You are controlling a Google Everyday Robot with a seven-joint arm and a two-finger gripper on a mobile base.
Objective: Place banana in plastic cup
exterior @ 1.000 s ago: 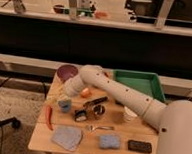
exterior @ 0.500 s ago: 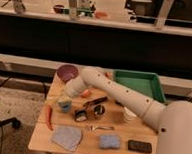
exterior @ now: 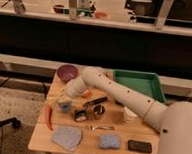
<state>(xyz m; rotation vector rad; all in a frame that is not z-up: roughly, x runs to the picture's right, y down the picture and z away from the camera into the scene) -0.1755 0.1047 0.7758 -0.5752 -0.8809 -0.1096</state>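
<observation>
The light-blue plastic cup [exterior: 64, 106] stands upright on the left part of the wooden table [exterior: 118, 152]. My gripper [exterior: 63, 95] hangs just above the cup, at the end of the white arm that reaches in from the right. A small pale-yellow shape, apparently the banana [exterior: 58, 94], shows at the gripper's left side, right above the cup's rim. Most of it is hidden by the gripper.
An orange fruit [exterior: 87, 94] lies right of the gripper. A red chili [exterior: 48, 117] lies at the left edge, with a purple bowl [exterior: 67, 72] behind. A metal cup [exterior: 99, 111], white cup [exterior: 130, 114], green tray [exterior: 136, 83], grey cloth [exterior: 67, 137] and blue sponge [exterior: 109, 141] are nearby.
The gripper has stayed about where it was, just above the light-blue cup. Nothing else on the table has moved.
</observation>
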